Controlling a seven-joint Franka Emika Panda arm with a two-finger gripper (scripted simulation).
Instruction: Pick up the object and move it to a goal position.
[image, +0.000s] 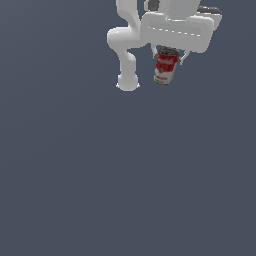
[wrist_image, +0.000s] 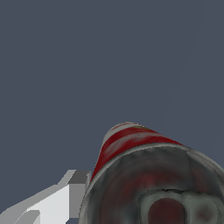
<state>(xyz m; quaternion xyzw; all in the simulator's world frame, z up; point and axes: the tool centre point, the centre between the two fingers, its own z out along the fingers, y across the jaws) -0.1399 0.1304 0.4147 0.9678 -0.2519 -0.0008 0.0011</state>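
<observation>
We see the soup can (image: 166, 66) hanging just under the white gripper (image: 169, 56), tilted a little, its dark rim (image: 168, 51) tucked up into the gripper body and its base pointing down toward the grey surface (image: 125, 175). It appears lifted clear of that surface, close beside the arm's white links in the exterior view. The jaws are clamped on the can near its upper end; in the wrist view one pale finger (wrist_image: 65, 199) lies against the can's side (wrist_image: 127, 142), while the opposite one is hidden behind the metal end (wrist_image: 153, 188).

We judge the can to be rigid and fairly weighty for its size, with smooth metal walls under a glossy label, so it will not crush, but it could slide or swing if the hold is only at the top. The tilt suggests that the grip sits above its middle and that the can may pivot between the pads. A hold lower down, around the label's middle across the round sides, would be steadier; as things stand, we would carry it slowly and avoid sharp turns

No goal marker shows in either view
</observation>
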